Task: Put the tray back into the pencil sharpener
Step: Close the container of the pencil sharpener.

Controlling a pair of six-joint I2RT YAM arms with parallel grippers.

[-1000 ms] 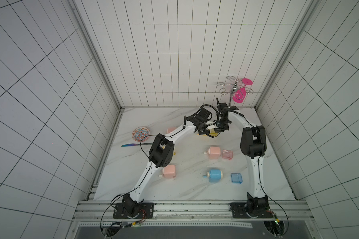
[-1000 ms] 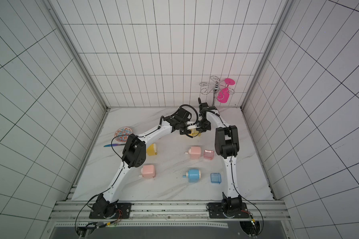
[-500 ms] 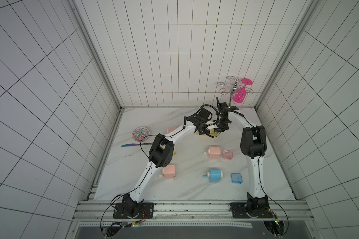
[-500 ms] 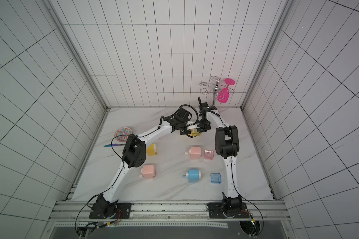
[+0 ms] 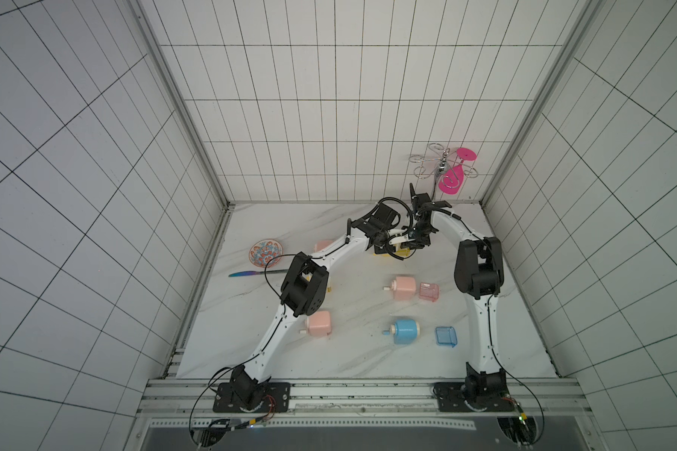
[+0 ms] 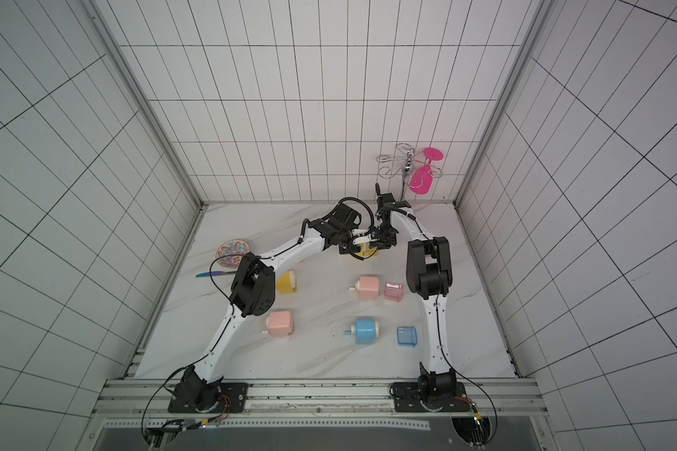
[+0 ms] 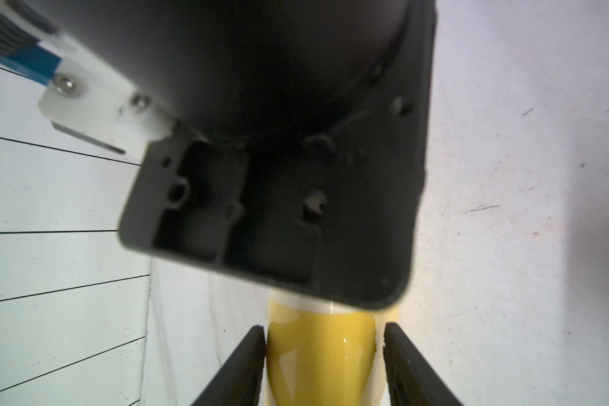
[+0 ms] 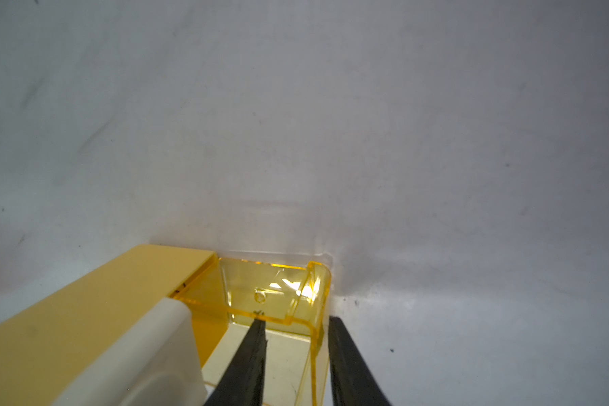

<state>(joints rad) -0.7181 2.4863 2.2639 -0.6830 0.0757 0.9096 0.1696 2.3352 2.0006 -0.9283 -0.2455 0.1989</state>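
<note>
- The left hand [image 7: 324, 327] is clamped on the yellow pencil sharpener [image 7: 319, 355]. Its black fingers [image 7: 247, 362] press the glossy body from both sides.
- The right hand [image 8: 297, 320] has its jaws apart, astride the end wall of the clear yellow tray [image 8: 261, 284]. One finger is inside the tray and one outside, with a gap beside the inner finger.
- The tray sits in the sharpener's open end, with its outer end sticking out of the yellow body.
- In both top views the sharpener [image 5: 382, 253] [image 6: 368, 250] is on the white marbled bench [image 5: 352, 351] near its far edge, between the two hands.
- Toward the front edge, a pink sharpener [image 5: 404, 287] lies just beside a pink tray [image 5: 428, 292]. A blue sharpener [image 5: 406, 331] lies near a blue tray [image 5: 445, 336].
</note>
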